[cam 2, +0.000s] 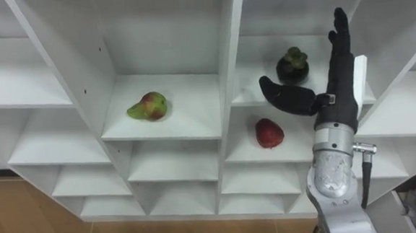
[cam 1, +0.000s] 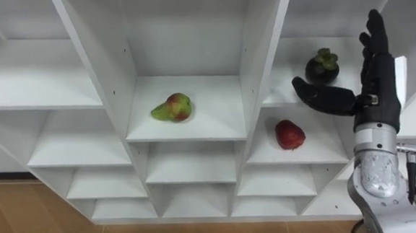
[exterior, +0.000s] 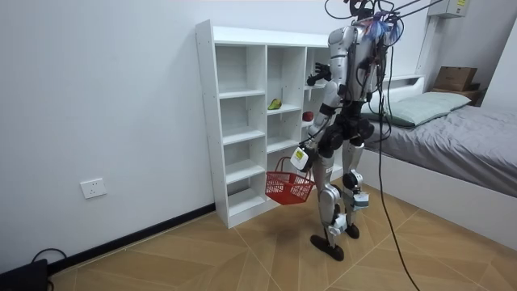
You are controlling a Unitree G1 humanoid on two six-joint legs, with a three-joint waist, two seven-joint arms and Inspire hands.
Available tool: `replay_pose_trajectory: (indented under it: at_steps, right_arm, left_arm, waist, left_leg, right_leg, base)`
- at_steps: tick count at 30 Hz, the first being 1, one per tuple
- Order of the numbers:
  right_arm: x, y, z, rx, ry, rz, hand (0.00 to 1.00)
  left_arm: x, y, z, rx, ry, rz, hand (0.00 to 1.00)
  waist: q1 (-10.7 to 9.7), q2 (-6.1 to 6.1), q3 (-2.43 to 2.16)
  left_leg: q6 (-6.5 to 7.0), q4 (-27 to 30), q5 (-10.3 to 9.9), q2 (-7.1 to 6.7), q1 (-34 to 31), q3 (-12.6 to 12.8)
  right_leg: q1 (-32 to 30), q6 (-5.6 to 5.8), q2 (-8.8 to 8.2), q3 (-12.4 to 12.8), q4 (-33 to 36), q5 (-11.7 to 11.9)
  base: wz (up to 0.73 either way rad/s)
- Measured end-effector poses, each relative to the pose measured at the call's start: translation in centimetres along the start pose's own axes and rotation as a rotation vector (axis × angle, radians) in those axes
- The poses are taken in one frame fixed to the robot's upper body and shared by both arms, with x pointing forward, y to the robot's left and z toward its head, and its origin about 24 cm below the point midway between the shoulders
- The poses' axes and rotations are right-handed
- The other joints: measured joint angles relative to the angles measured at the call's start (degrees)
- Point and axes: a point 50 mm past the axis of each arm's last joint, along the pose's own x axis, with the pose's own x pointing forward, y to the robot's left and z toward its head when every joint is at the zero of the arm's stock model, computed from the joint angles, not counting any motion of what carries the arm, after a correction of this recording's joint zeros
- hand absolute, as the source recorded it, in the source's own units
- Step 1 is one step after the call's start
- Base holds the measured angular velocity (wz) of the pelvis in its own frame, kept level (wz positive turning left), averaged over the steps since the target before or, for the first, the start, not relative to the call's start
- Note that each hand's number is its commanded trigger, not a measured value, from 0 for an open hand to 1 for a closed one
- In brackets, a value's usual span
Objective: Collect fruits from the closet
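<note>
- Right robot hand (cam 1: 371,85) raised near, fingers straight, thumb spread leftward, holding nothing, just right of mangosteen (cam 1: 322,67).
- Red fruit (cam 1: 289,134) one shelf lower; pear (cam 1: 173,108) in middle column of closet (cam 1: 258,55).
- Probably light, firm, smooth; best cupped around the widest part.
- Added by room view: red basket (exterior: 288,187) low by left robot hand (exterior: 300,156), grip impossible to tell.

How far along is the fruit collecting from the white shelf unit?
Nothing looks collected yet: the green-red pear, red fruit and dark round mangosteen all sit on the white shelves. The open right hand is raised by the mangosteen, holding nothing. The red wire basket hangs by the left hand; its contents can't be seen. All three remain.
</note>
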Motion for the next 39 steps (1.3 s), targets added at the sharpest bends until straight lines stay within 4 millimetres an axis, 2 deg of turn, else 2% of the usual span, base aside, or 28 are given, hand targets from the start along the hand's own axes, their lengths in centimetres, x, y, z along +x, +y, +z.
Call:
replay_pose_trajectory:
  at_steps: [4, 13, 17, 22, 25, 39]
  right_arm:
    - [-0.1, -0.1, -1.0, -0.02, 0.046, 0.005, 0.0]
    - [0.1, -0.1, -2.7, -0.025, 0.131, 0.042, 0.0]
    - [0.4, 0.0, -3.1, -0.005, 0.158, 0.036, 0.0]
    - [1.1, -0.3, -3.7, -0.005, 0.195, 0.041, 0.0]
    - [1.5, -0.6, -3.8, -0.006, 0.214, 0.039, 0.0]
    - [2.8, -0.3, -4.1, 0.056, 0.273, 0.041, 0.0]
  left_arm:
    - [-0.1, 0.0, 0.1, -0.01, -0.014, 0.005, 1.0]
    - [-0.2, -0.1, 0.1, -0.006, -0.024, -0.002, 1.0]
    - [-0.2, -0.1, 0.0, -0.007, -0.016, -0.006, 1.0]
    - [-0.1, 0.4, 0.1, -0.015, 0.002, -0.01, 1.0]
    - [-0.1, 0.5, 0.1, -0.019, 0.011, -0.004, 1.0]
    - [-0.1, 0.5, 1.3, -0.021, -0.016, -0.002, 1.0]
  waist:
    - [0.1, 0.22, 0.07]
    - [0.2, 0.41, -0.19]
    - [0.2, -0.16, -0.33]
    - [0.1, -1.18, 0.0]
    - [0.2, -1.62, -0.09]
    - [-0.1, -1.83, -0.25]
  left_leg:
    - [0.0, 0.1, 0.0, -0.02, 0.2, -0.4]
    - [0.09, 0.4, 0.1, -0.23, 0.2, -0.5]
    - [0.27, 0.3, 0.2, -0.52, 0.5, -0.6]
    - [0.31, 0.2, 0.2, -0.72, 1.0, -1.2]
    - [0.32, 0.2, 0.1, -0.78, 0.8, -1.7]
    - [0.32, 0.3, 0.1, -0.73, 0.8, -2.1]
  right_leg:
    - [0.3, 0.02, -0.06, -0.3, -0.1, 0.0]
    - [0.5, 0.01, -0.26, -0.2, 0.0, 0.0]
    - [0.9, 0.19, -0.54, -0.2, 0.0, -0.1]
    - [1.6, 0.43, -0.63, -0.2, 0.0, -0.3]
    - [1.6, 0.43, -0.68, -0.7, 0.0, -0.3]
    - [1.9, 0.32, -0.79, -1.6, 0.3, -0.2]
  base:
    - [0.03]
    - [0.0]
    - [0.01]
    - [0.05]
    - [0.06]
    - [0.02]
